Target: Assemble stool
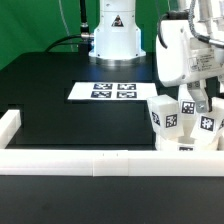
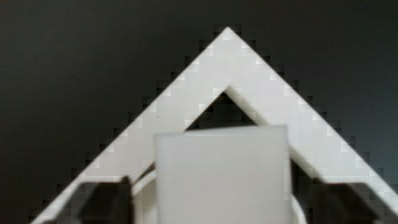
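Observation:
Three white block legs with black-and-white tags stand close together at the exterior view's right: one (image 1: 160, 115), one (image 1: 186, 108) and one (image 1: 207, 123). My gripper (image 1: 194, 100) hangs over them, with its fingers down around the rightmost leg. In the wrist view, a white leg (image 2: 222, 170) fills the space between my dark fingers (image 2: 107, 198), and the gripper (image 2: 222, 205) is opening around it. A white part (image 1: 186, 147) shows under the legs. I cannot tell whether it is the round seat.
The marker board (image 1: 112, 90) lies mid-table before the robot base (image 1: 115, 40). Long white border rails run along the front (image 1: 90, 160) and the exterior view's left (image 1: 10, 125). In the wrist view a rail corner (image 2: 226, 60) lies beyond the leg.

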Motion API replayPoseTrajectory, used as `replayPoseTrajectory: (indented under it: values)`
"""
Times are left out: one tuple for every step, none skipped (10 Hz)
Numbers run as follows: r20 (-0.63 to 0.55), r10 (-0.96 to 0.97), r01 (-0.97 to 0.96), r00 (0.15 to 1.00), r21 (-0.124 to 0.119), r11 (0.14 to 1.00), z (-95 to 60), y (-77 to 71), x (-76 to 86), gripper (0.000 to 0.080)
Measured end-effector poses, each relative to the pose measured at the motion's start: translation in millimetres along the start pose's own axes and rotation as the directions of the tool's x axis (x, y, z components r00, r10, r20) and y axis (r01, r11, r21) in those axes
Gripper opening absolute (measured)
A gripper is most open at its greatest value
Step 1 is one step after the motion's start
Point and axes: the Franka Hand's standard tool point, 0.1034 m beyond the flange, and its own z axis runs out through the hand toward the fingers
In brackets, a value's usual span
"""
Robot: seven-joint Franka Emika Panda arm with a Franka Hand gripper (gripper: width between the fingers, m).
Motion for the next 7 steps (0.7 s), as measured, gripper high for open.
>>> replayPoseTrajectory:
  values:
    - [0.012, -0.018, 0.018, 1.0, 0.005, 1.0, -10.7, -2.7, -2.9, 0.06]
    - [0.031, -0.026, 0.026, 0.999, -0.003, 1.0, -25.6, -7.4, -8.5, 0.0639]
    - [0.051, -0.016, 0.016, 0.999, -0.016, 1.0, -39.3, -16.7, -15.3, 0.0646]
    - [0.046, -0.017, 0.017, 0.999, -0.003, 1.0, -37.1, -18.1, -12.7, 0.0646]
    - [0.041, -0.019, 0.019, 0.999, -0.007, 1.0, -33.8, -15.7, -11.4, 0.0649]
    - [0.041, -0.019, 0.019, 0.999, -0.007, 1.0, -33.8, -15.9, -11.3, 0.0649]
    - [0.04, -0.019, 0.019, 0.999, -0.008, 1.0, -33.4, -15.8, -11.0, 0.0649]
